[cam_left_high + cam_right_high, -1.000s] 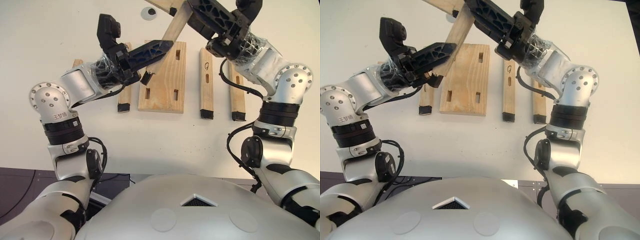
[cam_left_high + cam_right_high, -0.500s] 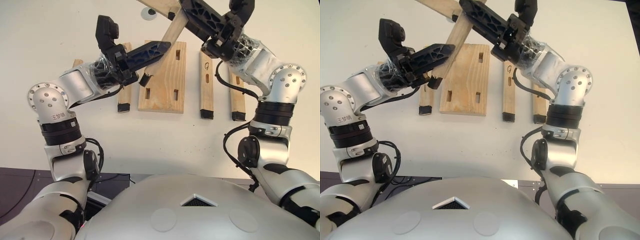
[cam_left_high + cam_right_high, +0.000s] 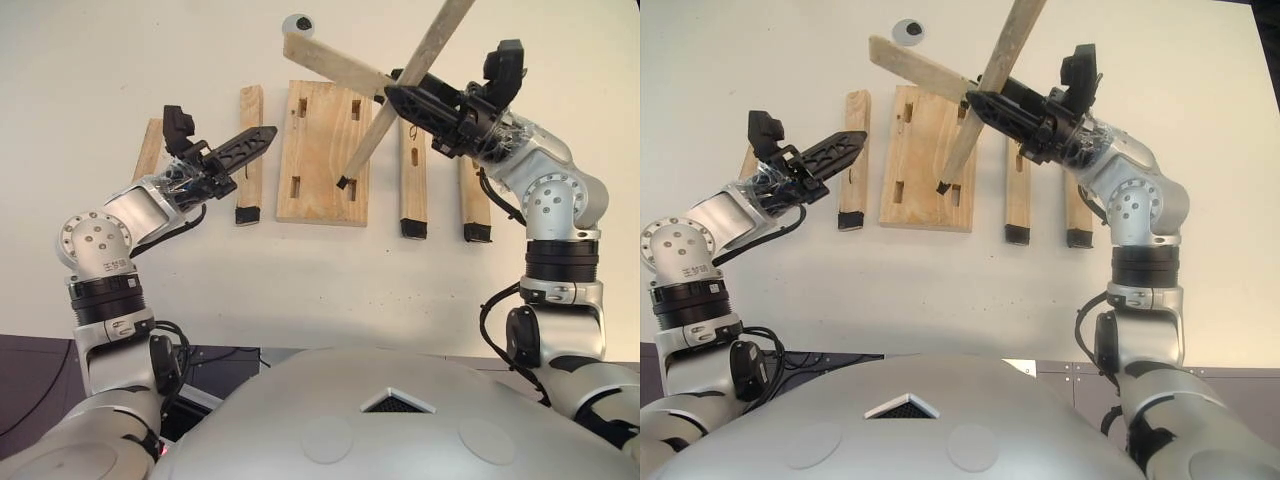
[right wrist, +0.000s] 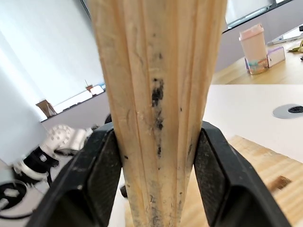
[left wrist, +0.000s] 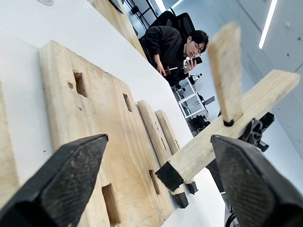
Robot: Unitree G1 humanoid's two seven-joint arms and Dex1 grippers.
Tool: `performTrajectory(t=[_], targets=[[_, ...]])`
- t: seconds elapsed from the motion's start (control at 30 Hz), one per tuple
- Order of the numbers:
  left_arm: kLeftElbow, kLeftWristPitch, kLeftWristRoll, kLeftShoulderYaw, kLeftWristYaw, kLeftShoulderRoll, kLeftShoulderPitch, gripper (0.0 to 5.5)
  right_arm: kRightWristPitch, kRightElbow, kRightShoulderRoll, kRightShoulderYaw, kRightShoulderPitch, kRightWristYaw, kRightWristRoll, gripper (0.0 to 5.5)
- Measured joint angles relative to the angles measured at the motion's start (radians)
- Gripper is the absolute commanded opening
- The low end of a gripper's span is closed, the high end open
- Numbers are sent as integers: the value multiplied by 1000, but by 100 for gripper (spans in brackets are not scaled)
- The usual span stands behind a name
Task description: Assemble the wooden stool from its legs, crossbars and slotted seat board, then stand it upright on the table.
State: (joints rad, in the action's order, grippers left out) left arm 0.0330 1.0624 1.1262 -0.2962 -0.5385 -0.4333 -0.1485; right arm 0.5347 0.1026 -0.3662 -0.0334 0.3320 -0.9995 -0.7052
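The slotted seat board (image 3: 322, 160) lies flat on the white table. My right gripper (image 3: 395, 97) is shut on a wooden leg (image 3: 400, 90) that has a crossbar (image 3: 325, 62) joined across it. The leg slants up, and its black-capped lower end (image 3: 343, 183) hangs just over the board. The right wrist view shows both fingers (image 4: 102, 175) pressed against the leg (image 4: 158, 94). My left gripper (image 3: 262, 137) hovers open left of the board, over a loose leg (image 3: 249, 155), with nothing between its fingers (image 5: 71, 184).
Two more legs (image 3: 413, 180) (image 3: 474, 205) lie right of the board, and a short wooden piece (image 3: 150, 148) lies at far left. A grey round disc (image 3: 297, 24) sits in the table beyond the board. Bare table stretches along the near side.
My left gripper has drawn back left, away from the leg. The right arm has swung the joined leg and crossbar, so the leg stands steeper with its tip over the board.
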Motion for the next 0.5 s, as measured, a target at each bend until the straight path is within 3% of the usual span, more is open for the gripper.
performTrajectory(t=[0.33,0.5], targets=[[33,-23,-73,5,-3,20,-3,400,-244,69,0,91,-3,-123,113,206],[122,-82,-105,-64,50,31,-15,400,-286,103,-117,167,68,-255,158,206]])
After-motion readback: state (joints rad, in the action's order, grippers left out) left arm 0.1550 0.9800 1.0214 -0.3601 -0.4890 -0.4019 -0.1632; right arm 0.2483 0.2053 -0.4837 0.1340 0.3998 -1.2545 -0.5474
